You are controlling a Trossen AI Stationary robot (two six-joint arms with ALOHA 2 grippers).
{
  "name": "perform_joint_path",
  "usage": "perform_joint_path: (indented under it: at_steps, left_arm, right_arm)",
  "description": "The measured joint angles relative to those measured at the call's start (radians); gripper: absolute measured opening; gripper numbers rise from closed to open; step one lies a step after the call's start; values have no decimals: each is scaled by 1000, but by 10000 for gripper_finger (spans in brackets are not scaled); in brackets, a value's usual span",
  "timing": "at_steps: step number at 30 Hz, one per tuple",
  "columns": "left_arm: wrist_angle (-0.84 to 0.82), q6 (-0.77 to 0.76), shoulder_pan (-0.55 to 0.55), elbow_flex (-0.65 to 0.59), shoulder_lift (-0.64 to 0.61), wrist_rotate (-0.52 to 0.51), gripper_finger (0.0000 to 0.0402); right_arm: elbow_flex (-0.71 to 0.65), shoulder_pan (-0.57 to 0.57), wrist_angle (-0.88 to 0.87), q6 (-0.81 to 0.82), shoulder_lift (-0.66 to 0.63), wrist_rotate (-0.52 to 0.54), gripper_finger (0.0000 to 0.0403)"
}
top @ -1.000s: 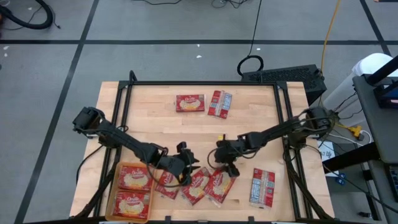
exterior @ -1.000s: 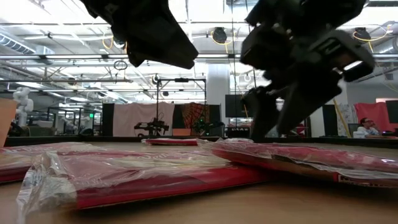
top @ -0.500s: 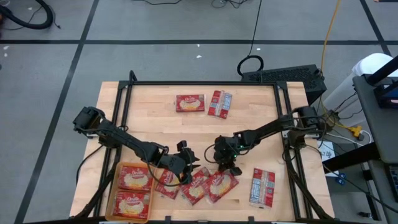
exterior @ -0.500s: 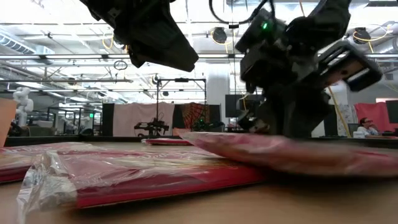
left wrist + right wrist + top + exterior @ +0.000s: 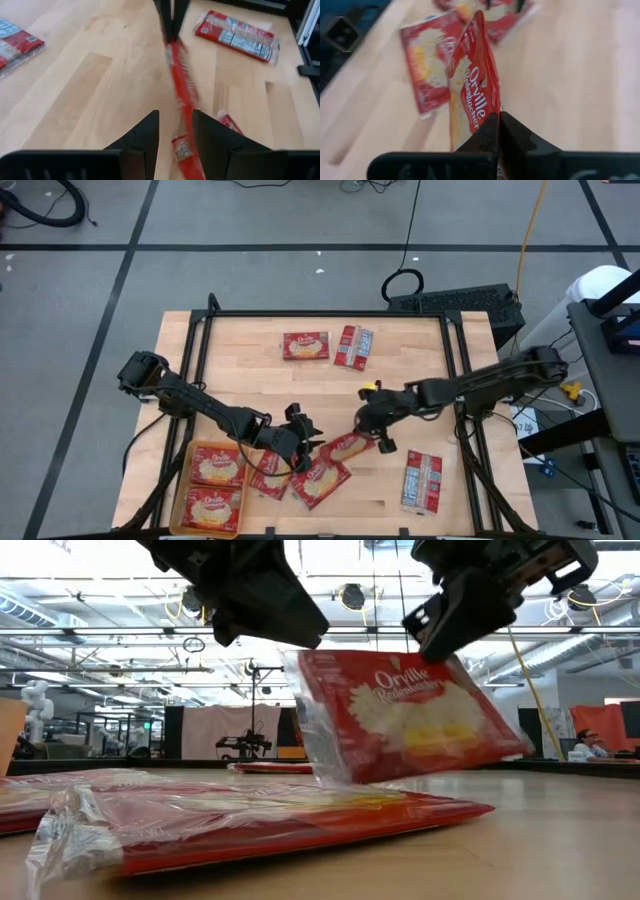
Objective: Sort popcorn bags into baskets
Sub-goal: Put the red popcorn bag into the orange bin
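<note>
My left gripper's (image 5: 303,442) fingers (image 5: 145,135) are standing partly apart, gripping nothing, hovering over the heap of bags beside the orange basket (image 5: 189,480). My right gripper (image 5: 372,432) is pinching 1 popcorn bag (image 5: 405,715), dangling above the table (image 5: 400,370).

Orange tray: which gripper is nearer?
Left. The left gripper hovers just right of the tray, over the bag pile; the right gripper, shut on a lifted bag, is farther right.

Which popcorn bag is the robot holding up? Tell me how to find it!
Find the wooden table, then the cluster of red popcorn bags near its front edge, beside the orange basket. At the right of that cluster, the right gripper has its jaws shut on one popcorn bag. It alone hangs tilted in the air; the others lie flat.
</note>
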Motion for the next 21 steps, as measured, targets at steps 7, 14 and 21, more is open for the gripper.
perform_joint_path:
  at_steps: [7,14,21]
  left_arm:
    - [98,27,42,0,0,47,139]
    - [104,3,123,0,-1,150,207]
    - [42,7,130,0,-1,167,174]
  right_arm:
    - [0,34,7,0,-54,161,0]
    - [0,61,66,-11,-53,277,0]
    - [0,76,86,-3,-53,381,0]
